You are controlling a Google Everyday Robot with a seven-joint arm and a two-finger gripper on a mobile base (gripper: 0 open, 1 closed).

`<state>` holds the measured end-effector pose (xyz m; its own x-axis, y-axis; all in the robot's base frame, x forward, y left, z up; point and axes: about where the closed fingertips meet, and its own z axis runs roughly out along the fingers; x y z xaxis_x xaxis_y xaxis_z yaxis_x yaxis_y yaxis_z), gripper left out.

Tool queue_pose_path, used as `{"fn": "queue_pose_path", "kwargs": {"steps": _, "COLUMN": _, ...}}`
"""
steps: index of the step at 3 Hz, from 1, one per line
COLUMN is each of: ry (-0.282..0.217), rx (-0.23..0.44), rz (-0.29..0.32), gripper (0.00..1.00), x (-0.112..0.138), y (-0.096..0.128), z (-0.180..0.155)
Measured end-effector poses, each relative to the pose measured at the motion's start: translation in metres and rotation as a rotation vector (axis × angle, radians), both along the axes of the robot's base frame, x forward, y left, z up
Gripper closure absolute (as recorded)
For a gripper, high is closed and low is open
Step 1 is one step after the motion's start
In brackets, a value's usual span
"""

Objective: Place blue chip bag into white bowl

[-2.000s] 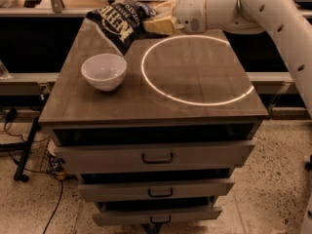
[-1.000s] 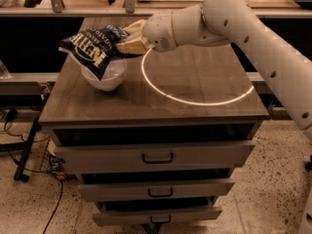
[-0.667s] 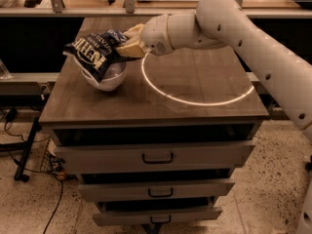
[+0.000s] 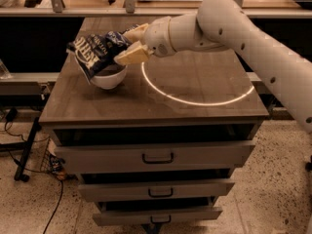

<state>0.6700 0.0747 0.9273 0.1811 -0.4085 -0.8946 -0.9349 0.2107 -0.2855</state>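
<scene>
The blue chip bag (image 4: 97, 52), dark navy with white lettering, rests loose on the white bowl (image 4: 108, 77), its lower end reaching down into the bowl. The bowl stands on the left part of the wooden cabinet top (image 4: 161, 94). My gripper (image 4: 129, 45) is open at the bag's right end, just above and to the right of the bowl, with one tan finger above the bag and one below. The bag hides most of the bowl's rim and inside.
A bright ring of light (image 4: 195, 84) lies on the cabinet top to the right of the bowl. My white arm (image 4: 253, 38) reaches in from the right. Drawers (image 4: 156, 156) are below, the lower ones partly open. A rail and dark shelf run behind the cabinet.
My gripper has carried the bag from the back middle of the top leftward to above the bowl, then lowered it so its end dips into the bowl.
</scene>
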Motion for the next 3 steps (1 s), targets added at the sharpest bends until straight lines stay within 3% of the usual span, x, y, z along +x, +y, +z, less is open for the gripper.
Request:
{"fn": "queue_pose_path", "kwargs": {"steps": 1, "ry": -0.016, "rx": 0.015, "rz": -0.01, "gripper": 0.0, "x": -0.002, "y": -0.004, "z": 0.01}}
{"fn": "queue_pose_path", "kwargs": {"steps": 2, "ry": -0.059, "rx": 0.051, "rz": -0.006, "gripper": 0.0, "x": -0.007, "y": -0.015, "z": 0.039}}
{"fn": "queue_pose_path", "kwargs": {"steps": 3, "ry": -0.116, "rx": 0.074, "rz": -0.07, "gripper": 0.0, "x": 0.009, "y": -0.058, "z": 0.075}}
